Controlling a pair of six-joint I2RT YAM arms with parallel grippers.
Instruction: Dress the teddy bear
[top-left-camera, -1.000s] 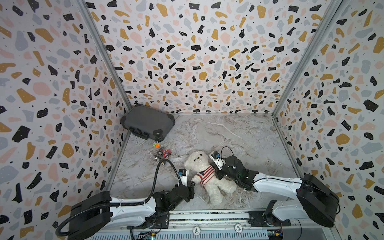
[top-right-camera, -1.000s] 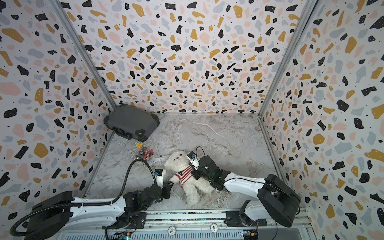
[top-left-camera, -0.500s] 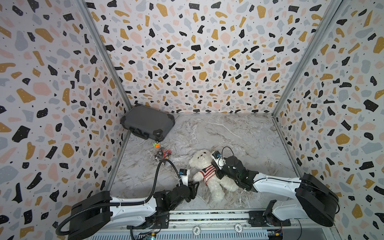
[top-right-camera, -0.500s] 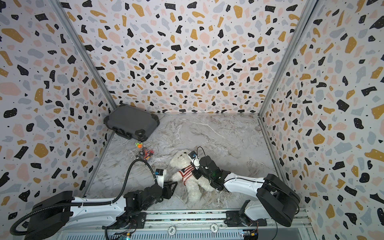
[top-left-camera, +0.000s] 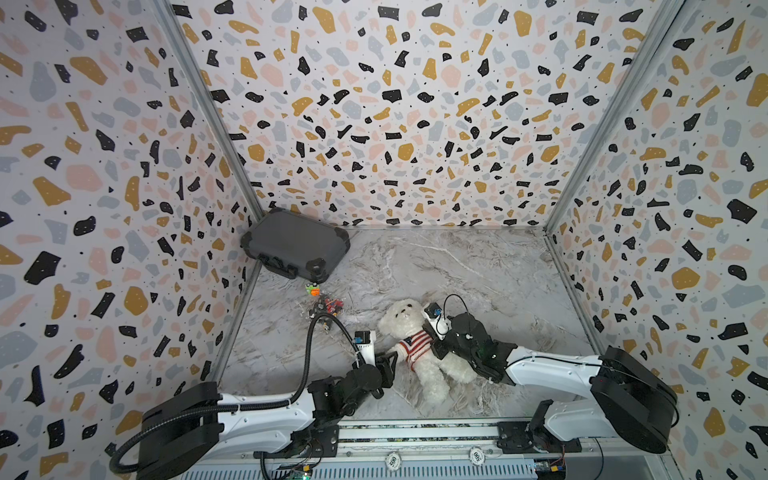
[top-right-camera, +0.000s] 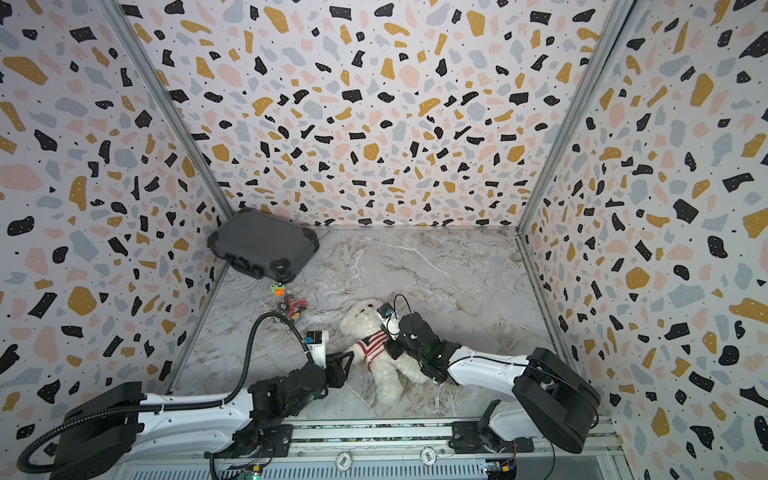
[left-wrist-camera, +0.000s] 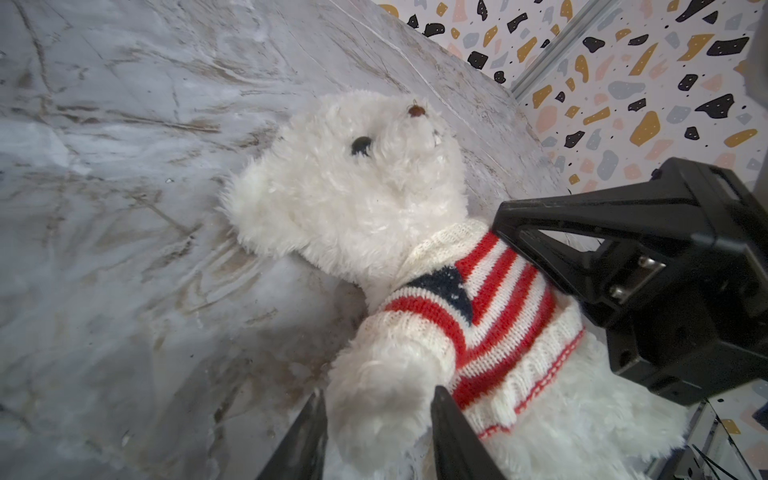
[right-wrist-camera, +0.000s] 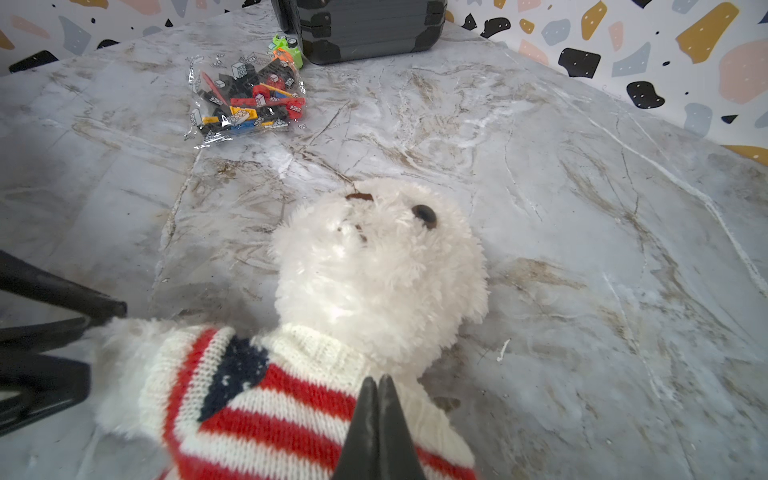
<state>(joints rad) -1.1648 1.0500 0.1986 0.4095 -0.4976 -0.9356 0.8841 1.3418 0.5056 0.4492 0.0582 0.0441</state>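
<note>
The teddy bear (top-left-camera: 430, 372) lies on its back on the marble worktop (top-left-camera: 478, 270), near the front edge and about midway between the two arms. Its head points toward the back wall and its legs toward the front rail. A red-and-white striped knit sweater (top-left-camera: 414, 345) with a navy patch covers its torso. In the left wrist view the hem sits at the belly, and the arm nearest that camera comes out through a cuffed sleeve.

The left jaws are spread. The bear's paw (left-wrist-camera: 374, 407) sits between the two black tips, its fur against one of them, and they do not clamp it.

The right jaws are pressed together. In the right wrist view their tips rest at the sweater's cream shoulder, just beside the neck. Whether any knit is caught between them cannot be told.

In both top views the right arm's wrist leans over the bear's far flank, hiding that side of the body.

Well behind the bear, a dark grey case (top-left-camera: 296, 245) stands in the back left corner. Just in front of it lie a small green-and-orange toy (right-wrist-camera: 286, 50) and a clear bag of building bricks (right-wrist-camera: 249, 99), apart from the bear.
</note>
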